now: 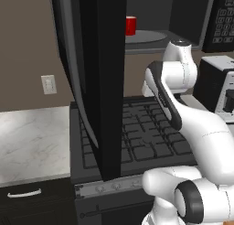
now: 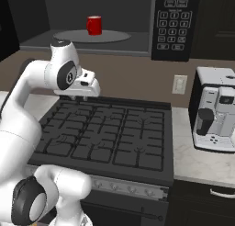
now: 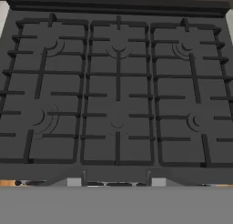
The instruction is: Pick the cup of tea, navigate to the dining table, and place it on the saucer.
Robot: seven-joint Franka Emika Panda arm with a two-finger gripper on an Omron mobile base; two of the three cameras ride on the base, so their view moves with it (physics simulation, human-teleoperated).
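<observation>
The cup of tea, a small red mug, stands on the round grey turntable inside an open microwave above the stove. My gripper hangs well below and in front of the cup, pointing down over the black stove grates. Its two fingertips stand apart with nothing between them, so it is open. The dining table and the saucer are out of view.
The microwave's dark door swings open to the left, reaching down over the cooktop. Its keypad is right of the cavity. A coffee machine stands on the right counter. A marble counter lies left of the stove.
</observation>
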